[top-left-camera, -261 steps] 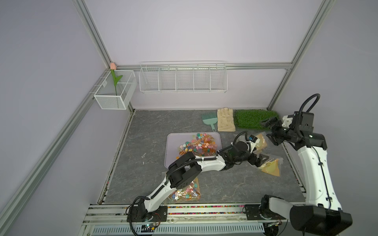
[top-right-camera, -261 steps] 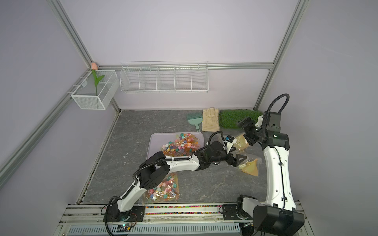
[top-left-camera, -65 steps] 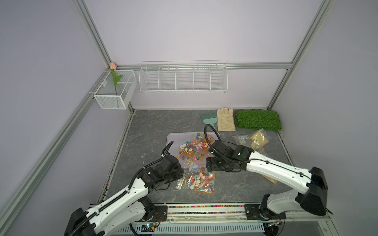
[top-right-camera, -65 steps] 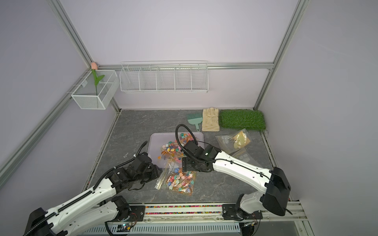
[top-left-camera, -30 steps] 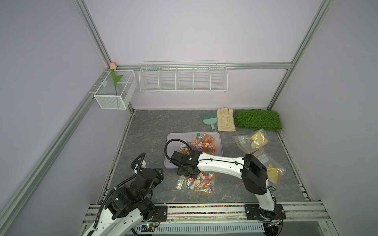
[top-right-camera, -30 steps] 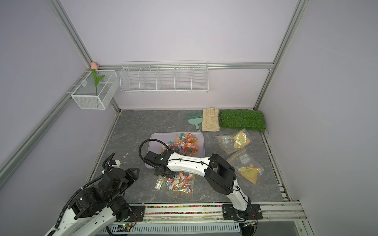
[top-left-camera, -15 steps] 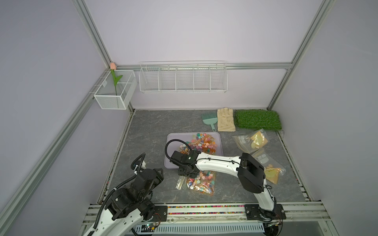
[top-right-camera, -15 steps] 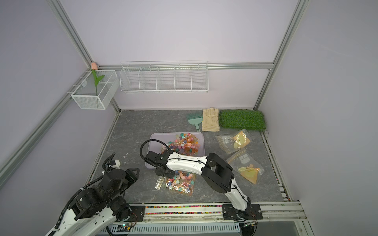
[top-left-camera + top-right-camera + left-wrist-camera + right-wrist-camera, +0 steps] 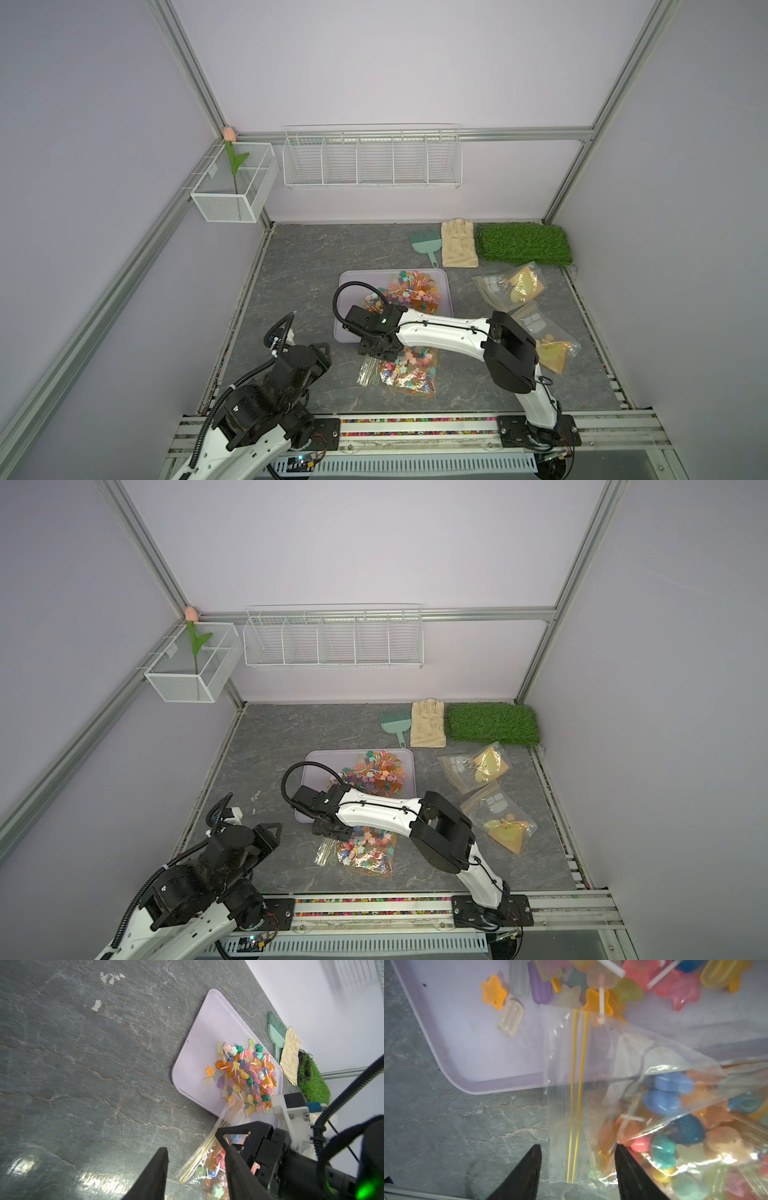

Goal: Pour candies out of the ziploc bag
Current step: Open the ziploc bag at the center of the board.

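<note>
While the ziploc bag [image 9: 415, 384], full of candies [image 9: 405, 368], lies on the desk [image 9: 299, 266] just beside the tray [image 9: 207, 1028], the right gripper [image 9: 577, 1147] straddles its zip edge, jaws apart: grasping looks to be the step. Next it must pinch, lift and tip over the tray. The left gripper [image 9: 320, 355], part open and empty, has retreated since two seconds ago.

You see the clear ziploc bag [image 9: 374, 371], yellow-lined at its zip end, lying just beside the lilac tray [image 9: 353, 286], part full of multicoloured candies [image 9: 411, 292], with more heaped on that tray.
</note>
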You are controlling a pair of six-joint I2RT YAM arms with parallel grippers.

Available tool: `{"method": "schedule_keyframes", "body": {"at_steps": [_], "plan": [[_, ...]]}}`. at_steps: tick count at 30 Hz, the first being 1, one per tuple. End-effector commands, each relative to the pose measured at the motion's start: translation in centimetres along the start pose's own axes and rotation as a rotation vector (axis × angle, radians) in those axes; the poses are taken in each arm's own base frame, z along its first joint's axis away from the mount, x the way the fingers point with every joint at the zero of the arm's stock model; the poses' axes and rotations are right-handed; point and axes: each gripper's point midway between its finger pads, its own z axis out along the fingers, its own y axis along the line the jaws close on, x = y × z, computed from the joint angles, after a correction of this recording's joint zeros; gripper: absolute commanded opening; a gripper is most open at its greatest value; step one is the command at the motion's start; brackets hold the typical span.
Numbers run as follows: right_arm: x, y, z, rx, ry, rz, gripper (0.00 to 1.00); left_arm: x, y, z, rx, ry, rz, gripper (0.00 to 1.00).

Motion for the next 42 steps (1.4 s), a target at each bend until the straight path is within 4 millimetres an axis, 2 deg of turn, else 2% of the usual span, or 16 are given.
{"method": "schedule_keyframes", "body": {"at_steps": [1,5,19,34,39,42], "plan": [[-0.4,0.1,-1.3,0.004,-0.03,0.027,0.6,-0.4,1.1,-0.1,-0.039,-0.028,-0.013,0.47],[-0.6,0.3,-0.4,0.019,-0.019,0.035,0.58,-0.3,1.0,-0.1,-0.036,-0.024,-0.013,0.47],[-0.6,0.0,1.7,0.049,0.009,0.047,0.39,-0.1,0.9,0.2,-0.031,-0.015,-0.007,0.47],[-0.4,-0.2,1.9,0.053,0.016,0.042,0.19,0.1,1.0,0.5,-0.034,-0.01,-0.007,0.47],[-0.3,-0.2,1.9,0.054,0.018,0.039,0.07,0.2,1.0,0.5,-0.036,-0.009,-0.006,0.47],[-0.3,-0.3,1.7,0.053,0.013,0.036,0.07,0.2,1.0,0.5,-0.037,-0.009,-0.007,0.48]]}}
